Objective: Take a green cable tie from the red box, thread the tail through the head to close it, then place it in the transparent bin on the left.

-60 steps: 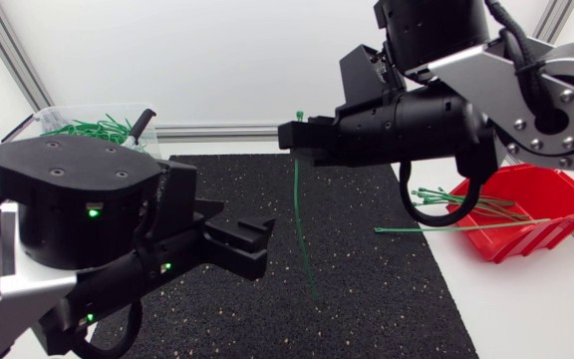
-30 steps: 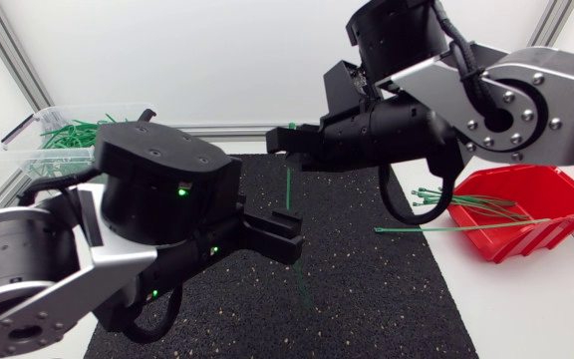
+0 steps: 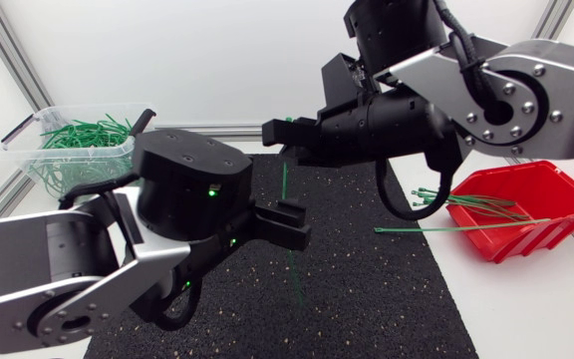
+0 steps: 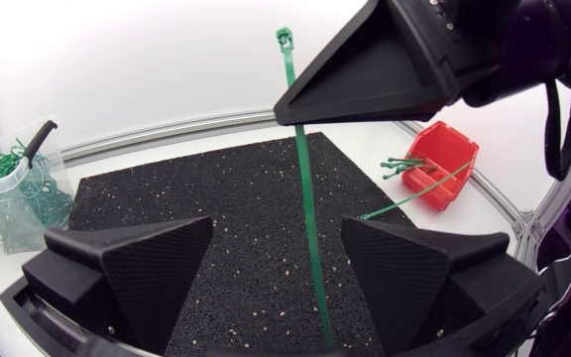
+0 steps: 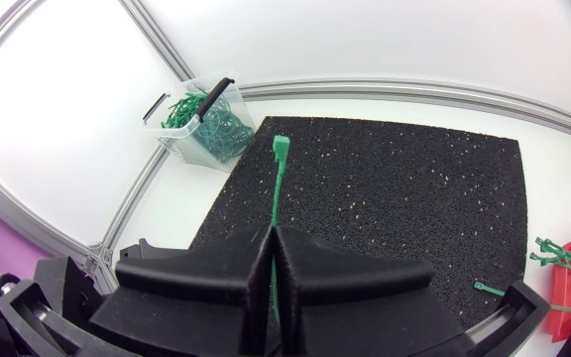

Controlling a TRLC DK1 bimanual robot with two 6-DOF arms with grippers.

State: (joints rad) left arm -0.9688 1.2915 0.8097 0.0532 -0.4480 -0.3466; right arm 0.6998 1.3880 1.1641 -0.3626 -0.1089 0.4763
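right gripper clamps cable tie near head | left gripper wide open, empty | risk — loose tail may swing past fingers

The head camera looks down from above the table onto the black speckled foam mat, with both arms close beneath it. The left wrist camera sits just behind the left arm's matte black gripper and faces across the mat toward the red plastic box. The right wrist camera looks steeply down past the right arm's matte black gripper. All three views share the mat, the clear plastic bin and the thin green cable tie.
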